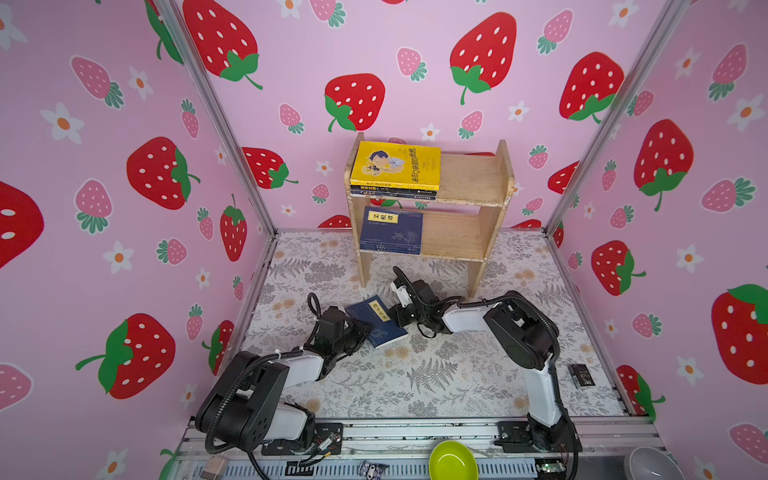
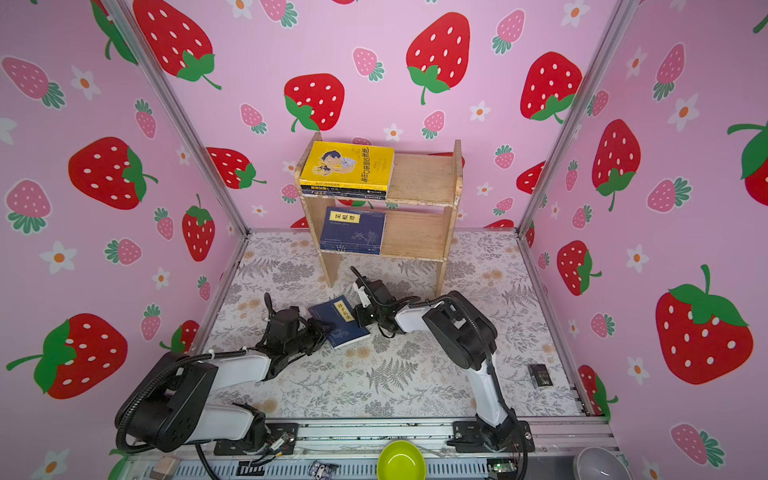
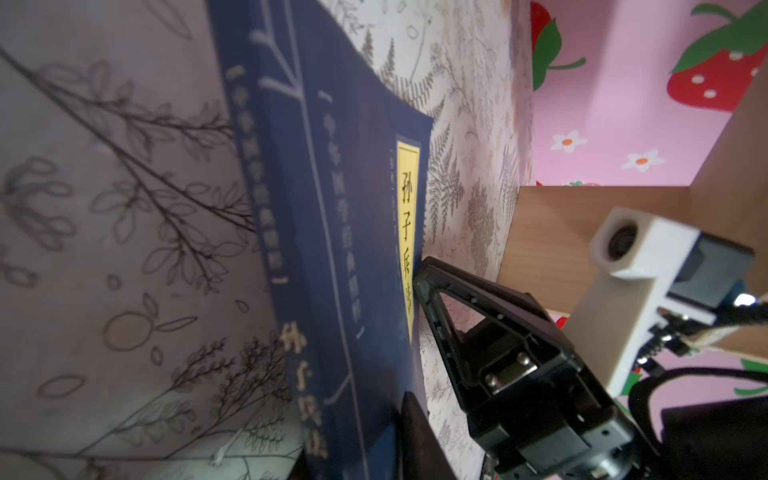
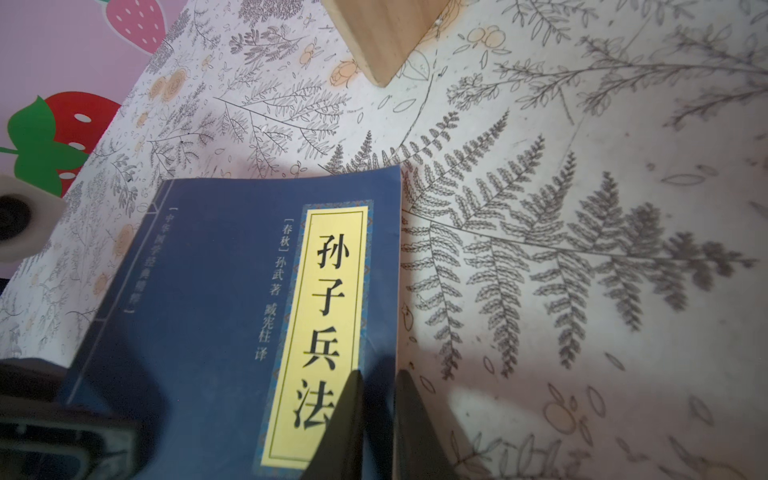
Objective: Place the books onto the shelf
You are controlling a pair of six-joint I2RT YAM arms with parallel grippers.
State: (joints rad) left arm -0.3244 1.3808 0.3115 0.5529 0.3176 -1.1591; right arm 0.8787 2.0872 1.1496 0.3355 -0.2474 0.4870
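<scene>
Navy book [image 1: 376,321] is on the worktop [image 1: 436,374], just in front of the shelf [image 1: 496,183] and between the 2 arms. In both top views it sits skewed to the shelf front.

Right wrist view only: right gripper [image 4: 380,374], jaws narrow, with 1 finger [image 4: 353,415] over the cover and 1 past the page edge. They straddle that edge beside the yellow label. Label reads 孙子兵法; beside it 孙武 著, 臧宪柱 译. A shelf leg [image 4: 374,37] stands beyond the book.

Left wrist view only: the book's spine side, with 1 dark finger [image 3: 415,436] against the cover. In the top views the left gripper [image 1: 365,330] sits at the book's near-left edge. Cannot tell whether its jaws press the book.

Shelf, top tier, left half: yellow book [image 1: 395,164] flat on a stack of dark books [image 1: 392,192]; title too small to read. Lower tier, left half: stacked navy books [image 1: 390,230], label 菜根谭.

Around: small black box [image 1: 581,376] on the worktop, well to the right. Green bowl [image 1: 453,461] and grey bowl [image 1: 652,465] are at the front rail. In the top views the right gripper hides part of the book's right edge.
</scene>
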